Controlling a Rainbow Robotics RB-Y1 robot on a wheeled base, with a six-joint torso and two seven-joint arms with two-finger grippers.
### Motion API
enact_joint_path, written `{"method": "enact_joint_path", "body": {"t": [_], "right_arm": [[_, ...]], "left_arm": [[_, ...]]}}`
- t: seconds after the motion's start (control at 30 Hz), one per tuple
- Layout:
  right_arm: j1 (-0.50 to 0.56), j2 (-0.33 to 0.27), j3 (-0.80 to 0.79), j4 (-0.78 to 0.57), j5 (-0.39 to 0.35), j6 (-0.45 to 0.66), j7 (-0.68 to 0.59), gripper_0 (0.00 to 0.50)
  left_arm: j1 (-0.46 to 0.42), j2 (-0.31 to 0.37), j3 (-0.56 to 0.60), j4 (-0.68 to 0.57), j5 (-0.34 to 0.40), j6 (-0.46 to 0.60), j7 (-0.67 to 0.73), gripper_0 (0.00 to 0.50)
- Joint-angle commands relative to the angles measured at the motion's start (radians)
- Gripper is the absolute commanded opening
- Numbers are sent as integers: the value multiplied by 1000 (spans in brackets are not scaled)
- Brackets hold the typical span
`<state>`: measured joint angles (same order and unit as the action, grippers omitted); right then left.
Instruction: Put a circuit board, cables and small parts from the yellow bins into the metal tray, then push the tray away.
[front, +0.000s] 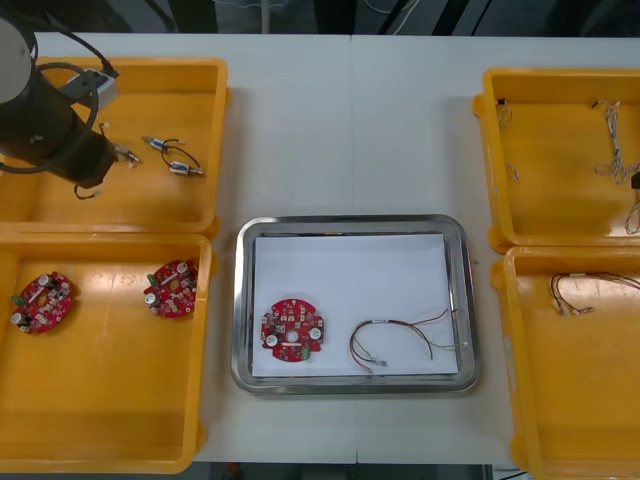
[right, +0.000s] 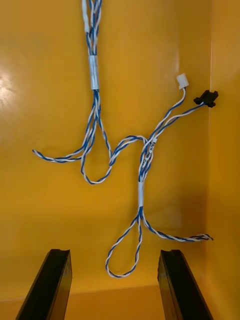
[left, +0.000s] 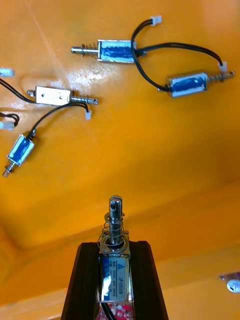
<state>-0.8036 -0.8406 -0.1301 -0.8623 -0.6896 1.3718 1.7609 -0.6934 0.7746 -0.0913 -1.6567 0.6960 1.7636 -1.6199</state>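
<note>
I read left jaws clamped on a small metal part (left: 114, 252) over the 10 o'clock yellow bin (front: 160, 95) for metal tray (front: 244, 300) transfer; right jaws spread above a twisted cable (right: 142, 165).

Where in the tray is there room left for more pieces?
Tray: far half bare; circuit board and red and yellow cable crowd its near edge. Left gripper holds a small metal part over the far left bin; right gripper hangs open over a blue and white cable.
</note>
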Motion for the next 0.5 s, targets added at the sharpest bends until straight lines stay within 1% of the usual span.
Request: {"method": "enact_joint_path", "body": {"t": [0.03,0.1,0.23,0.4,0.5], "right_arm": [[-42,3,44,-3,-7,-27,-8,500],[-35,3,56,-3,-5,-40,-11,500],[-17,3,61,-3,-4,-57,-26,500],[15,3,61,-3,-10,-68,-35,500],[30,3,61,-3,-13,-82,-37,500]], "left_arm": [[37,35,39,-115,-13,66,152,0],[37,23,39,-149,-9,91,186,0],[35,-26,31,-236,-3,154,262,0],[29,-87,-8,-344,-3,156,364,0],[23,-109,-42,-376,-4,156,408,0]]}}
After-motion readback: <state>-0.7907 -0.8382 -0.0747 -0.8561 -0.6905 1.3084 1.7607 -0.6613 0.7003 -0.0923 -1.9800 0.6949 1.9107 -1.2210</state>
